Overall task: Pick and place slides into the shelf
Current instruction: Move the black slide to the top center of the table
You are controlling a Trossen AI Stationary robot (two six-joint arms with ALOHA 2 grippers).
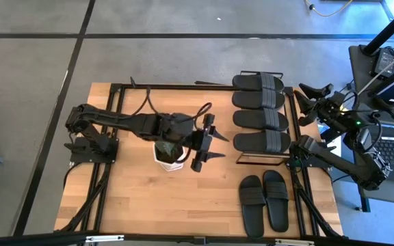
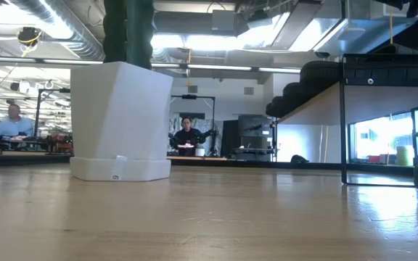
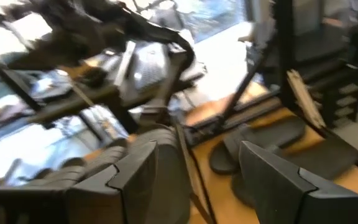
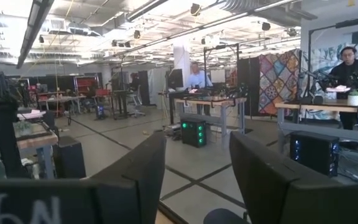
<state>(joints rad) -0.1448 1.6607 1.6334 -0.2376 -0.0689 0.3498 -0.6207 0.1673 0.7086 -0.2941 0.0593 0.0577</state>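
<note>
Two slides [image 1: 265, 201] lie loose on the table [image 1: 149, 205] at its near edge, side by side and toes away from the robot; they sit ahead of the left gripper [image 1: 208, 143] and off to its right-hand side, well apart from it. That gripper hovers over mid-table with its fingers spread and nothing between them, a white pot [image 1: 167, 154] just behind it under the wrist. Straight ahead of its fingertips, near but not touching, stands the shelf [image 1: 262, 158], whose top already carries four slides [image 1: 260, 111] in a row. Farther off, past the shelf's far side, the right gripper [image 1: 305, 96] waits off the table edge, also spread and empty, facing the room.

Judging by this, four of six are placed and the left arm is between deliveries. The next move calls for swinging toward the loose pair, lowering over one strap and closing on it, without clipping the shelf frame.
</note>
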